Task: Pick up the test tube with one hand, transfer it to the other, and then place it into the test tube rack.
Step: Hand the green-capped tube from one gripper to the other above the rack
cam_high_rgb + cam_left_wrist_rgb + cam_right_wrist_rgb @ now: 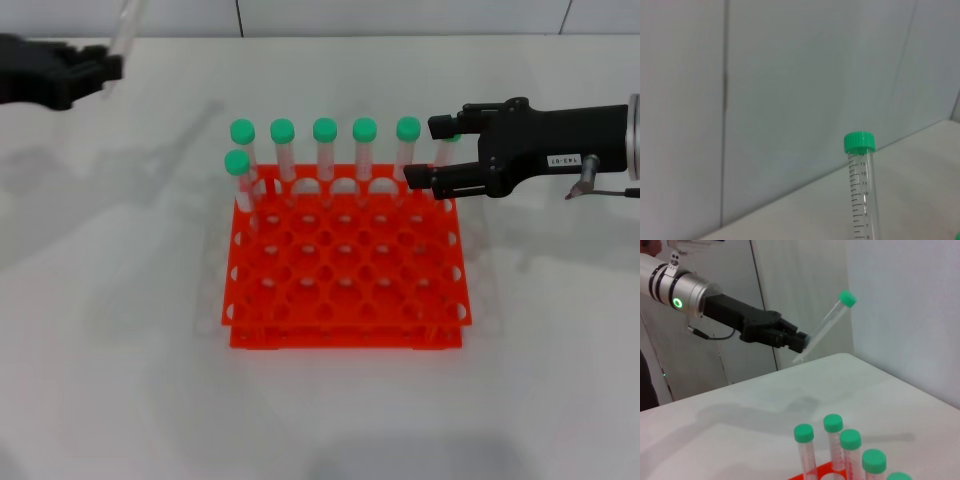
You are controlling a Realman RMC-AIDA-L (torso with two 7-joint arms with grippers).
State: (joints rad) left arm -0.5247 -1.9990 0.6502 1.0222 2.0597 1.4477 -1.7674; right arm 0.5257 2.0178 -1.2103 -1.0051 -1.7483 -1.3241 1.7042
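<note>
My left gripper, black with no label, is at the far left above the table and is shut on the test tube. The tube tilts up out of the frame's top. The right wrist view shows this gripper holding the tilted tube by its lower end, green cap up. The left wrist view shows the tube's capped top. My right gripper, with a white label, is open at the back right corner of the orange test tube rack. Its fingers straddle a tube standing there.
Several green-capped tubes stand along the rack's back row, and one stands in the second row at the left. They also show in the right wrist view. A white wall rises behind the white table.
</note>
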